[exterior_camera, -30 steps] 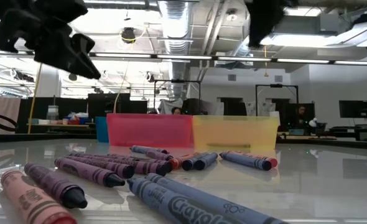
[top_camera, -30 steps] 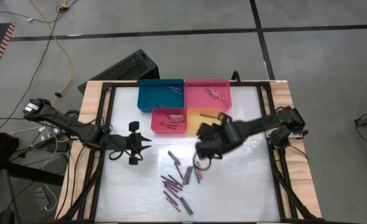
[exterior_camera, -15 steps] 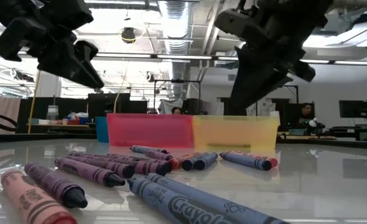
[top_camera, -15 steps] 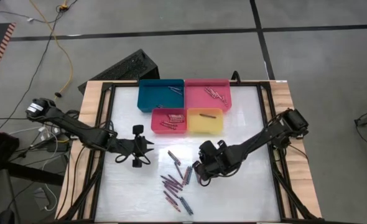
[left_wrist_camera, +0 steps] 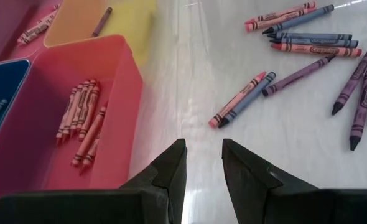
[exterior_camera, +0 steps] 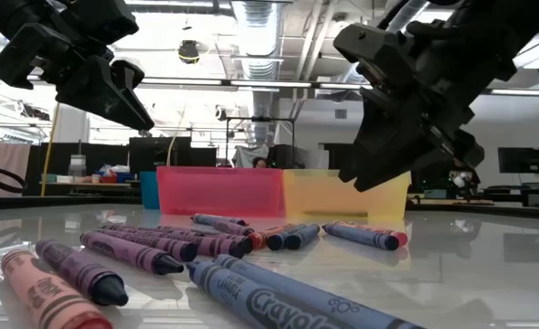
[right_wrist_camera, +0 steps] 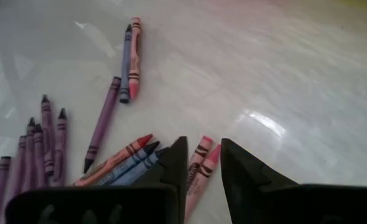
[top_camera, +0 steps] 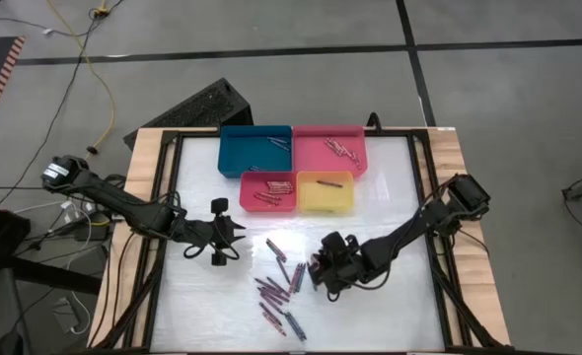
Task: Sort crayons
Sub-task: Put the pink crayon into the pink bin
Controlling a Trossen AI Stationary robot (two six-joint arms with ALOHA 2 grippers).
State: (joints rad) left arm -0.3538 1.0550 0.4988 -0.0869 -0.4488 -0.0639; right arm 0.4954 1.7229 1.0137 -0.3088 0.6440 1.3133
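On the table [top_camera: 390,187], the right gripper [top_camera: 318,279], fingers slightly apart and empty, sits low beside the loose crayons [top_camera: 281,286] near the front centre, while the left gripper [top_camera: 234,240] waits left of them, fingers slightly apart.

Four rectangular plastic trays grouped at the far middle of a white table top [top_camera: 390,197]: blue tray [top_camera: 254,151] and pink tray [top_camera: 330,150] side by side in the back row, smaller red tray [top_camera: 267,192] and yellow tray [top_camera: 326,192] touching just in front. Wooden edging [top_camera: 451,158] along the table's sides. Beyond the far-left corner, a dark keyboard-like object [top_camera: 192,108] on the grey floor. Yellow cable [top_camera: 92,74] trailing across the floor at the left. In the low view, monitors [exterior_camera: 516,161] and ceiling lights [exterior_camera: 260,18] in the room behind
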